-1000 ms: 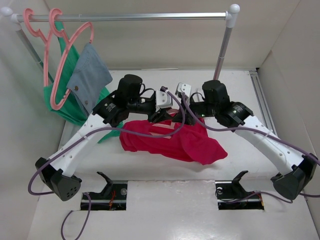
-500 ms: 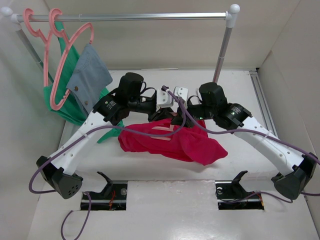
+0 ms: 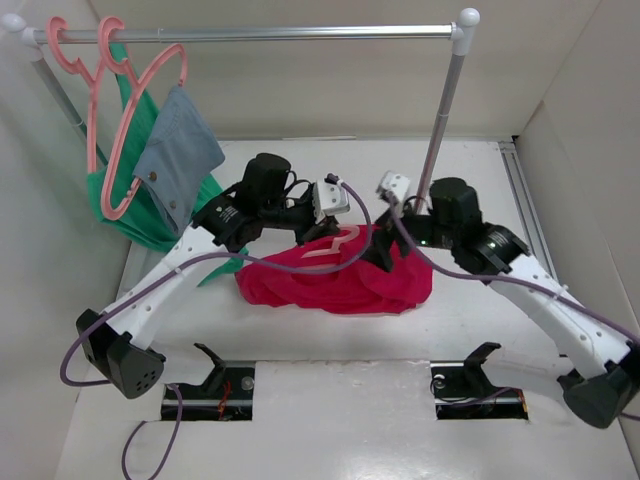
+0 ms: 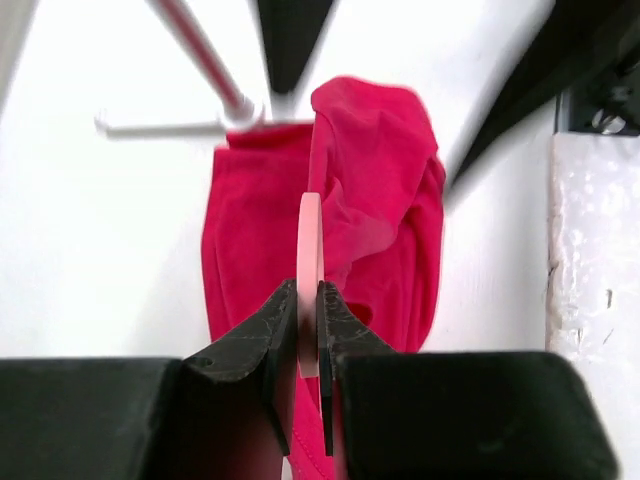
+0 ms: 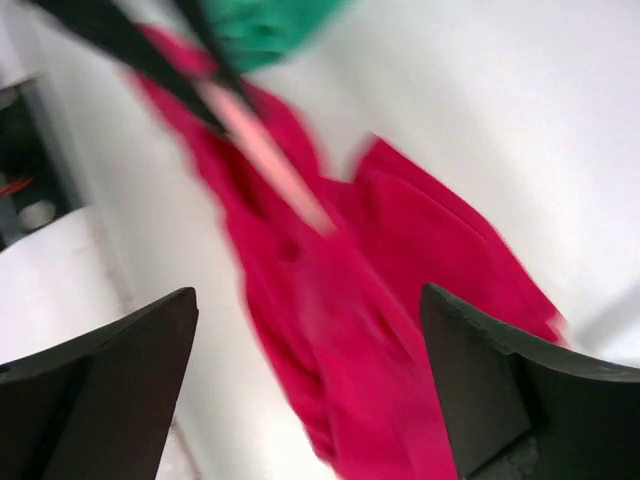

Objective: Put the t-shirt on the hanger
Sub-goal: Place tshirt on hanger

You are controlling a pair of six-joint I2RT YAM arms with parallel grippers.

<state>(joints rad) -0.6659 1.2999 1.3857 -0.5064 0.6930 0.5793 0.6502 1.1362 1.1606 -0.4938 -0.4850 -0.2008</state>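
The table [image 3: 480, 170] carries a rail [image 3: 260, 33] across its far side, with a green garment [image 3: 130, 215] and a grey-blue cloth [image 3: 180, 145] hung at the rail's left end. Nearer to us, the t-shirt [image 3: 340, 285] hangs bunched above the table between the two arms, well apart from those hung clothes. It is hanging in loose folds, not spread flat. On top of it, towards its far edge, we see the pink curves of the hanger [image 3: 335, 245], touching the cloth. We cannot tell from above whether any of the hanger is inside the shirt. The left gripper [image 4: 308, 300] has its jaws pressed on the hanger's thin edge, pinching it upright over the red folds. The right gripper [image 5: 308, 300] hangs just over the shirt's right side with its jaws spread wide and nothing between them. Its wrist view is blurred, so we cannot make out the finer folds below it. We judge the step in hand to be the threading of the hanger into the shirt, and it is not yet done. Next we would want the right gripper to find an open edge of the cloth, pinch a single layer, and draw it over one sloping shoulder. The left gripper would meanwhile hold the hanger steady.
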